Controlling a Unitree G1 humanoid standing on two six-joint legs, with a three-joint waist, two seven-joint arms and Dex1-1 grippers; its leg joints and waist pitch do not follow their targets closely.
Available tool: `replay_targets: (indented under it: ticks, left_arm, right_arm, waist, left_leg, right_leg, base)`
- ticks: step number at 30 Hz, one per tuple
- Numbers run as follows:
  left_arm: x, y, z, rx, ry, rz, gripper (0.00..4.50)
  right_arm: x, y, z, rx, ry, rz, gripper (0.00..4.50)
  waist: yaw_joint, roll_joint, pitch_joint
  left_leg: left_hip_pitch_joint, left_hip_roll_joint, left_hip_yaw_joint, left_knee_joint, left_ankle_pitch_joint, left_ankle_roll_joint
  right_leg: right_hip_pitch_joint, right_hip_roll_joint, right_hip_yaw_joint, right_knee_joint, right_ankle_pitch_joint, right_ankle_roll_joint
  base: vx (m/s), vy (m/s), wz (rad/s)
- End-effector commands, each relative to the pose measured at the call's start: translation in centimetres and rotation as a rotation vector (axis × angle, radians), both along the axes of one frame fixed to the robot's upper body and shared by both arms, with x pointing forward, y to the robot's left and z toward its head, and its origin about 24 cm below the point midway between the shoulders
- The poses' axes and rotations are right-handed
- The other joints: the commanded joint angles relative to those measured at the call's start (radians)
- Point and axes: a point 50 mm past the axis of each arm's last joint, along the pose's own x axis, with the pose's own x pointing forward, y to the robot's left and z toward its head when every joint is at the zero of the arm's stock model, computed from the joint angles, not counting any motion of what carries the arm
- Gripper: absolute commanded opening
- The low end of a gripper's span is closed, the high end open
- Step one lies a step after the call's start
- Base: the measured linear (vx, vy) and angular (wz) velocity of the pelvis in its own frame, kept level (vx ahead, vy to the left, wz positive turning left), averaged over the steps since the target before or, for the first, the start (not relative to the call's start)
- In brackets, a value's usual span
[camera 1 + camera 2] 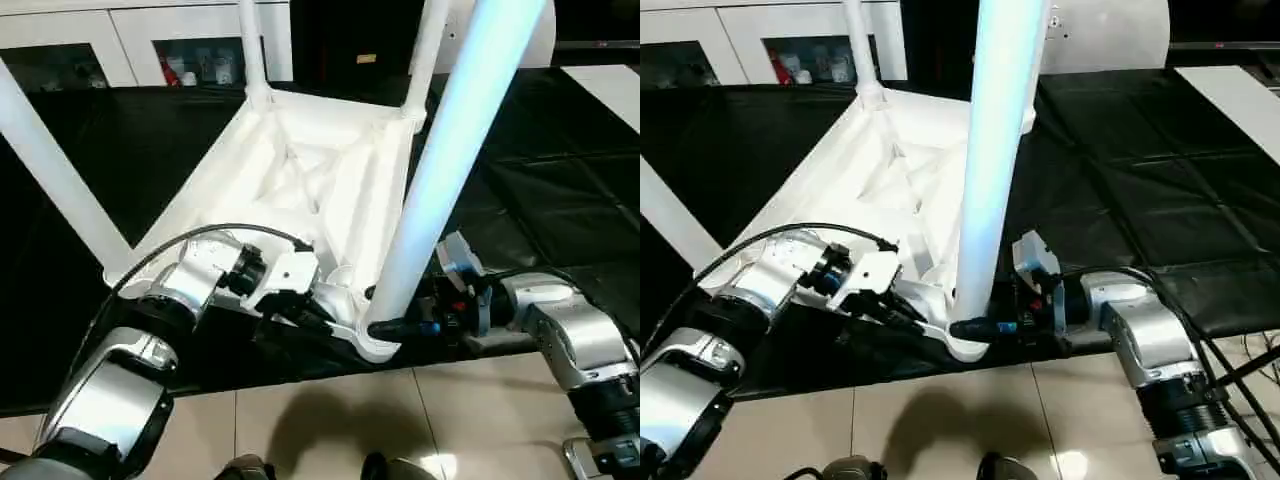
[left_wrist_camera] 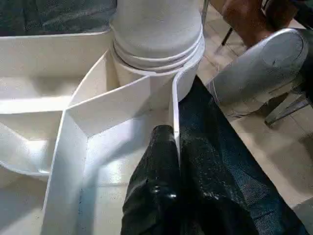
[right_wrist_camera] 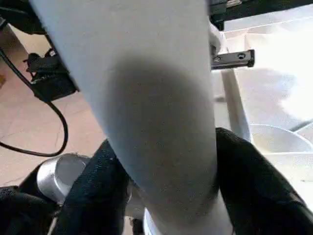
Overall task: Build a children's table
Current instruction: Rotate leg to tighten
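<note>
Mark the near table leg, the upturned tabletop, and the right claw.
near leg [image 1: 440, 170], left eye view, middle of its shaft.
tabletop [image 1: 310, 180], left eye view, ribbed underside.
right claw [image 3: 161, 186], right wrist view, on the leg between its two black fingers.

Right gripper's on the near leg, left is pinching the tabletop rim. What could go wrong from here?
1. The near leg leans in its corner socket; twisting it may jam it.
2. The left gripper pinches only the thin rim of the tabletop, which could slip.
3. That corner overhangs the black mat, so a push may tip it.
</note>
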Motion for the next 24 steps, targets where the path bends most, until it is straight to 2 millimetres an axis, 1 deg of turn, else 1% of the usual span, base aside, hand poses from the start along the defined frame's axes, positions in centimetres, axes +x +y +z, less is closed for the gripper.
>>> replay_targets:
  ticks: [1,3,5,6,7,9,11,12,13,14,15,16,17,18,19,20,21,22,23,24]
  left_arm:
    - [-0.2,-0.8,0.1,0.035,-0.005,-0.079,0.0]
    - [-0.2,-0.7,0.0,0.038,-0.006,-0.078,0.0]
    - [-0.2,-0.7,0.0,0.039,-0.008,-0.076,0.0]
    - [-0.2,-0.7,0.0,0.038,-0.009,-0.073,0.0]
    - [-0.2,-0.7,0.0,0.033,-0.009,-0.065,0.0]
    - [-0.2,-0.7,0.0,0.027,-0.009,-0.055,0.0]
    - [0.0,-1.1,0.0,-0.006,-0.005,-0.003,0.0]
    - [0.1,-1.2,0.0,-0.017,-0.003,0.02,0.0]
    - [0.2,-1.3,0.0,-0.024,-0.001,0.033,0.0]
    - [0.4,-1.5,0.0,-0.027,-0.016,0.073,0.0]
    - [0.6,-1.7,0.0,-0.031,-0.032,0.118,0.0]
    - [0.7,-1.9,0.0,-0.033,-0.037,0.15,0.0]
    - [1.0,-2.2,-0.1,-0.041,-0.044,0.213,0.0]
    - [1.3,-2.7,0.0,-0.066,-0.047,0.28,0.0]
    - [1.4,-2.7,0.0,-0.069,-0.046,0.287,0.0]
    - [1.5,-3.2,0.0,-0.092,-0.034,0.35,0.0]
    - [1.6,-3.3,0.0,-0.097,-0.031,0.367,0.0]
    - [1.8,-3.8,0.1,-0.114,-0.033,0.43,0.0]
    - [2.1,-4.4,0.1,-0.135,-0.034,0.495,0.0]
    - [2.3,-4.8,0.2,-0.15,-0.035,0.547,0.0]
  right_arm:
    - [-0.1,0.1,0.2,0.006,0.009,0.035,2.23]
    - [0.0,0.2,0.2,0.004,0.012,0.041,2.12]
    - [0.0,0.2,0.2,0.003,0.013,0.043,2.11]
    - [-0.1,0.2,0.2,0.004,0.014,0.044,2.1]
    - [-0.1,0.3,0.1,0.003,0.015,0.044,2.09]
    - [-0.2,0.3,0.1,0.005,0.017,0.042,2.09]
    - [-0.3,0.6,-0.1,0.028,0.033,-0.024,2.08]
    - [-0.3,0.9,-0.1,0.04,0.036,-0.059,2.08]
    - [-0.3,1.0,-0.2,0.048,0.037,-0.081,2.08]
    - [-0.3,1.3,-0.4,0.044,0.03,-0.132,2.08]
    - [-0.2,1.7,-0.8,0.031,0.011,-0.191,2.08]
    - [-0.1,1.9,-1.0,0.019,-0.002,-0.234,2.08]
    - [0.2,2.3,-1.6,-0.002,-0.015,-0.322,2.08]
    - [0.5,2.8,-2.1,-0.014,-0.012,-0.421,2.07]
    - [0.5,2.9,-2.1,-0.013,-0.01,-0.43,2.06]
    - [0.7,3.6,-2.4,-0.001,0.006,-0.515,2.02]
    - [0.8,3.8,-2.5,0.004,0.011,-0.539,1.99]
    - [1.1,4.6,-2.7,0.01,0.021,-0.611,1.99]
    - [1.5,5.4,-2.8,0.014,0.031,-0.688,1.98]
    - [1.8,6.0,-2.9,0.021,0.042,-0.751,1.98]
  waist:
    - [-0.007,-0.02,-0.084]
    - [-0.007,-0.02,-0.084]
    - [-0.007,-0.021,-0.084]
    - [-0.008,-0.025,-0.086]
    - [-0.007,-0.023,-0.085]
    - [-0.008,-0.023,-0.085]
    - [-0.008,-0.022,-0.084]
    - [-0.008,-0.023,-0.082]
    - [-0.008,-0.02,-0.081]
    - [-0.01,-0.021,-0.078]
    - [-0.011,-0.017,-0.078]
    - [-0.017,-0.021,-0.074]
    - [-0.018,-0.021,-0.073]
    - [-0.024,-0.021,-0.069]
    - [-0.034,-0.018,-0.064]
    - [-0.047,-0.022,-0.062]
    - [-0.06,-0.02,-0.059]
    - [-0.067,-0.015,-0.058]
    - [-0.082,-0.011,-0.056]
    - [-0.099,-0.004,-0.056]
  left_leg:
    - [-0.002,0.056,-0.002,-0.06,0.035,0.158]
    - [-0.003,0.055,-0.002,-0.061,0.031,0.152]
    - [-0.003,0.056,-0.003,-0.061,0.03,0.15]
    - [-0.004,0.055,-0.002,-0.06,0.033,0.151]
    - [-0.003,0.056,-0.003,-0.061,0.034,0.151]
    - [-0.003,0.057,-0.003,-0.061,0.037,0.154]
    - [-0.004,0.056,-0.001,-0.061,0.038,0.153]
    - [-0.003,0.056,-0.003,-0.062,0.032,0.149]
    - [-0.001,0.056,-0.001,-0.064,0.016,0.136]
    - [-0.001,0.055,-0.002,-0.067,-0.002,0.12]
    - [0.0,0.054,-0.003,-0.068,-0.013,0.108]
    - [0.002,0.051,-0.001,-0.071,-0.049,0.083]
    - [0.004,0.047,-0.001,-0.073,-0.063,0.074]
    - [0.004,0.042,-0.001,-0.074,-0.083,0.052]
    - [0.008,0.037,-0.001,-0.075,-0.116,0.034]
    - [0.007,0.032,-0.002,-0.072,-0.142,0.025]
    - [0.008,0.03,-0.005,-0.071,-0.165,0.023]
    - [0.008,0.028,-0.007,-0.07,-0.183,0.024]
    - [0.008,0.034,-0.011,-0.07,-0.208,0.018]
    - [0.017,0.035,-0.015,-0.067,-0.25,0.015]
  right_leg:
    - [0.075,-0.07,0.069,-0.05,-0.274,-0.158]
    - [0.076,-0.07,0.069,-0.051,-0.28,-0.153]
    - [0.076,-0.07,0.069,-0.05,-0.281,-0.151]
    - [0.077,-0.069,0.069,-0.05,-0.279,-0.15]
    - [0.076,-0.069,0.069,-0.049,-0.279,-0.15]
    - [0.075,-0.069,0.069,-0.049,-0.277,-0.151]
    - [0.077,-0.068,0.069,-0.051,-0.279,-0.15]
    - [0.075,-0.068,0.069,-0.053,-0.293,-0.144]
    - [0.075,-0.07,0.069,-0.058,-0.319,-0.137]
    - [0.076,-0.069,0.069,-0.062,-0.347,-0.126]
    - [0.075,-0.07,0.069,-0.064,-0.365,-0.121]
    - [0.074,-0.069,0.067,-0.073,-0.418,-0.101]
    - [0.074,-0.069,0.065,-0.08,-0.448,-0.091]
    - [0.073,-0.066,0.063,-0.087,-0.5,-0.066]
    - [0.069,-0.064,0.058,-0.101,-0.559,-0.042]
    - [0.072,-0.062,0.048,-0.111,-0.613,-0.017]
    - [0.071,-0.061,0.039,-0.123,-0.651,0.005]
    - [0.072,-0.06,0.032,-0.129,-0.665,0.016]
    - [0.074,-0.061,0.023,-0.137,-0.674,0.029]
    - [0.075,-0.06,0.004,-0.152,-0.683,0.044]
  base:
    - [0.0,0.0,0.0]
    - [0.0,0.0,0.0]
    - [0.0,0.0,0.0]
    - [0.0,0.0,0.0]
    - [0.0,0.0,0.0]
    - [0.0,0.0,0.0]
    - [0.0,0.0,0.0]
    - [0.0,0.0,0.0]
    - [0.0,0.0,0.0]
    - [0.0,0.0,0.0]
    - [0.0,0.0,0.0]
    - [0.0,0.0,0.0]
    - [0.0,0.0,0.0]
    - [0.0,0.0,0.0]
    - [0.0,0.0,0.0]
    - [-0.051,-0.001,-0.02]
    - [0.0,0.0,0.0]
    - [0.0,0.0,0.0]
    - [0.0,0.0,0.0]
    - [0.0,0.0,0.0]
